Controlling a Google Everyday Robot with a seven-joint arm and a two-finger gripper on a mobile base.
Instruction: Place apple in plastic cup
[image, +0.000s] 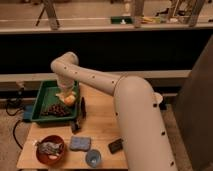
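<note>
The smooth tool (66, 95) hangs over the glossy plastic tray (46, 96) on the matt wooden table (100, 126).

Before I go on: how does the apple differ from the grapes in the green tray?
Colour: the apple is orange-yellow, the grapes are dark. Shape: the apple is one small round fruit, the grapes a wider, spread-out bunch. Place: the apple is right at the gripper, while the grapes lie apart from it, nearer the front wall of the green tray. Both show within that tray's outline.
</note>
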